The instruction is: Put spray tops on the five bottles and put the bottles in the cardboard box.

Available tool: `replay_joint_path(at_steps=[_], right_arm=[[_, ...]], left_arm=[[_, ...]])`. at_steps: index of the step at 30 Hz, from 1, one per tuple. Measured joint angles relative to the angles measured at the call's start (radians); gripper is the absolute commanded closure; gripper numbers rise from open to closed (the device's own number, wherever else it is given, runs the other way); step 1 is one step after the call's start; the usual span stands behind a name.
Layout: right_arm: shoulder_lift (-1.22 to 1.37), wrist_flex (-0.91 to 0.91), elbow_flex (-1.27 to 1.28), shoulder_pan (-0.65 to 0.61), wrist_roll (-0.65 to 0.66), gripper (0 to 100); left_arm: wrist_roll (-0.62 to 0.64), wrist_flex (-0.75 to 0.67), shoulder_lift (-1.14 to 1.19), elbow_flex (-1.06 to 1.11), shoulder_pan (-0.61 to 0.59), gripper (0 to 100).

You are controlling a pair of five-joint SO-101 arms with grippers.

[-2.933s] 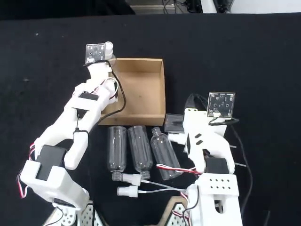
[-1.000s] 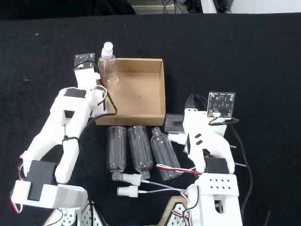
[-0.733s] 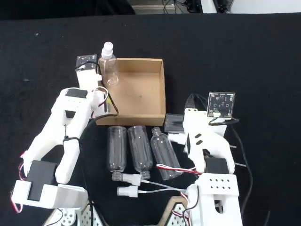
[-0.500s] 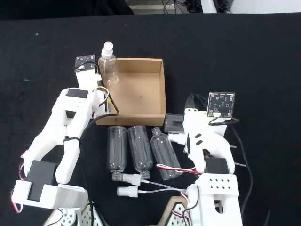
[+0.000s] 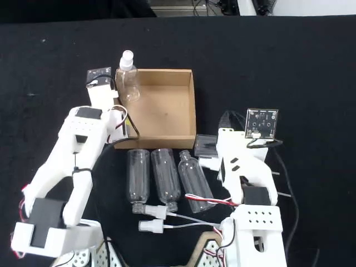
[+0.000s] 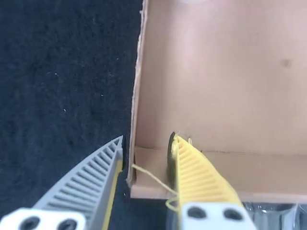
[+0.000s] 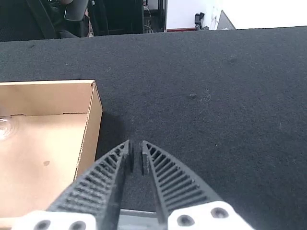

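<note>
High view: an open brown cardboard box (image 5: 167, 111) sits on the black table. A clear plastic bottle with a white spray top (image 5: 127, 78) stands upright at its 10 o'clock corner. Three clear uncapped bottles (image 5: 167, 178) lie side by side at the box's 6 o'clock, with two loose white spray tops (image 5: 156, 211) beyond them.

Left wrist view: the left gripper (image 6: 146, 141) is released and empty, and straddles the box's wall near a corner.

Right wrist view: the right gripper (image 7: 135, 146) is clenched on nothing, beside the box.

- High camera: fixed overhead, looking steeply down over the black counter (image 5: 289, 67).
- Left wrist camera: close above one corner of the cardboard box (image 6: 201, 72), facing down.
- Right wrist camera: low, facing across the counter; all three share that box.
</note>
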Motion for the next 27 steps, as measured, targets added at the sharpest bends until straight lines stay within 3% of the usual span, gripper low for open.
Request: replay_joint_path(at_steps=[27], right_arm=[[0.0,0.0,0.0,0.0,0.0,98.3]], left_arm=[[0.035,0.0,-0.074,0.049,0.035,87]])
